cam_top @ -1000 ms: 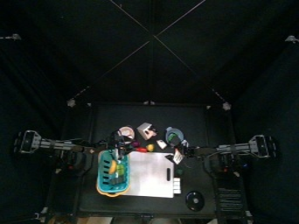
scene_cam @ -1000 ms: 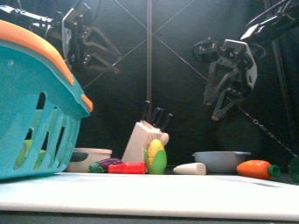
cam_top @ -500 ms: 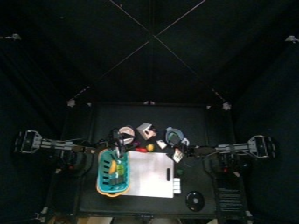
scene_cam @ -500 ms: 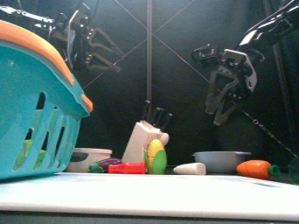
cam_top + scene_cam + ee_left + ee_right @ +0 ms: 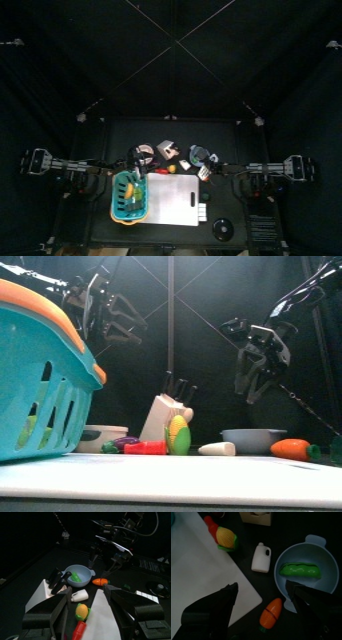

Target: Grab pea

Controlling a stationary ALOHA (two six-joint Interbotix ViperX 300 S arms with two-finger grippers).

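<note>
So the right tool is hanging in the air above the bench with its jaws spread wide, nothing between them. Off to the right in the wrist view sits the pale grey-blue bowl, and the pea is lying flat inside, a bit off-centre. Just beside the bowl on the left there's a little white bottle, and an orange carrot lies near its rim. Corn is further out, next to the white cutting board.

The left tool is also spread and empty, up high on the left side and well apart from the bowl. It can see the pea too, from across the pile.

The pea itself: small bright green pod, slightly curved, bumpy along its length, kind of shiny. I'd guess hard plastic, super light, stiff, and probably a bit slippery. It won't squash, but it might skid or roll against the bowl wall when pinched. Best bet, I think, is gripping across the narrow width at the middle, jaws coming straight down so they clear the rim.
</note>
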